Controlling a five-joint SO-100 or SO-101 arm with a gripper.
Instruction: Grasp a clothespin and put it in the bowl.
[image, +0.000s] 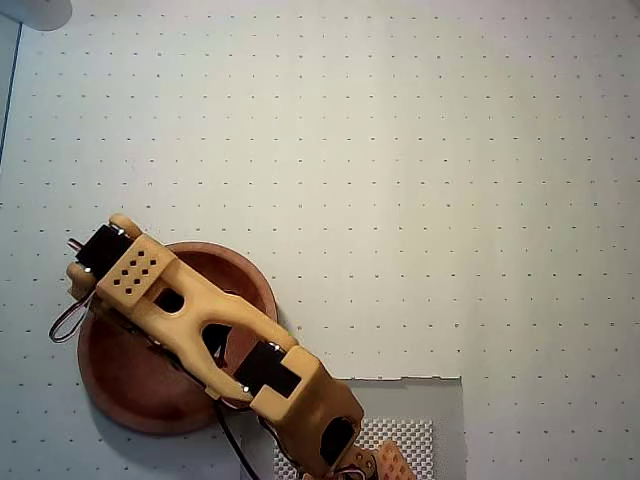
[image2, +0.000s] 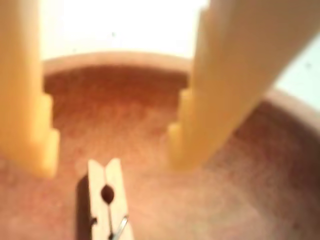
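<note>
wrist view: tool (image2: 112, 150) hangs just above the bowl (image2: 250, 190) w/ fingers (image2: 215, 100) partly open, nothing between them. clothespin (image2: 109, 205) lies on the bowl's reddish floor near the bottom edge, below the gap & closer to the left finger, not touching either one; metal spring shows at its lower end. overhead view: arm (image: 200, 320) reaches up-left across the bowl (image: 120, 380) on the dotted white tabletop (image: 420, 180) & hides the clothespin there.
</note>
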